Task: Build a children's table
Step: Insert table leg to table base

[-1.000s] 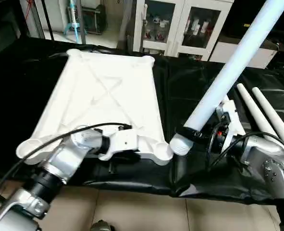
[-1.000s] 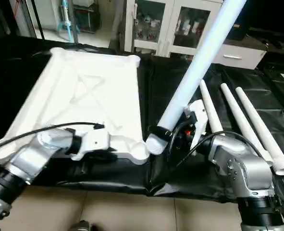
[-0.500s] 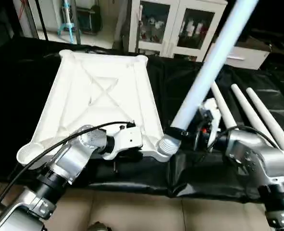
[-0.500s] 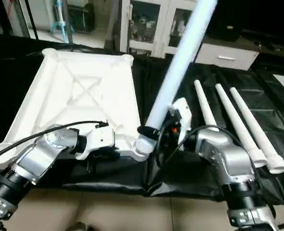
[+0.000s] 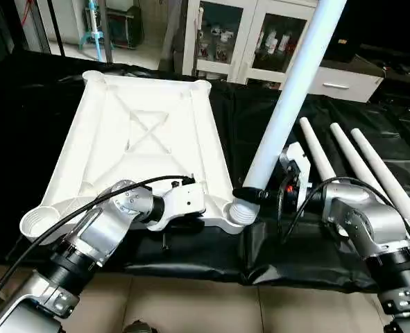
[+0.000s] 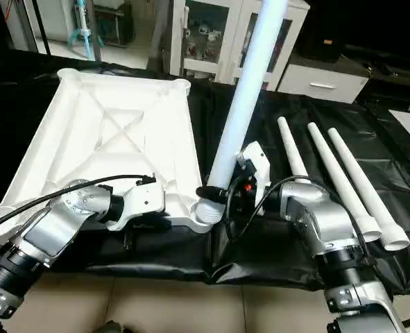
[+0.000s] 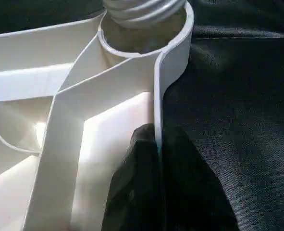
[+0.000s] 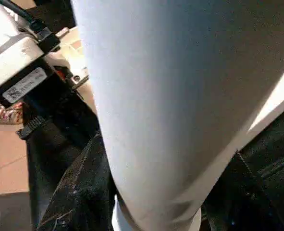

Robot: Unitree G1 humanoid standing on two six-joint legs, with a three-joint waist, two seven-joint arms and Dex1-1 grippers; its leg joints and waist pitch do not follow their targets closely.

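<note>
White plastic ribbed rectangular top [image 5: 142, 139] clamped at rim by left gripper [image 7: 156, 144] jaws. First white tapered tube leg [image 5: 288, 90] gripped by right gripper [image 5: 254, 195] jaws, threaded end entering near corner socket [image 7: 146, 38]. Three white tube legs [image 5: 357, 166] left unfitted on black-cloth tabletop [image 5: 260, 125].

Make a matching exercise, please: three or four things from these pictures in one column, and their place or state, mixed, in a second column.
Things:
1. table top
2. held leg
3. three spare legs
4. left gripper

States:
A. lying side by side on the black cloth
B. threaded end at the near corner socket
C. fingers shut on the rim wall
D. lying with its ribbed underside up

Pairs: 1-D, 2-B, 3-A, 4-C
</note>
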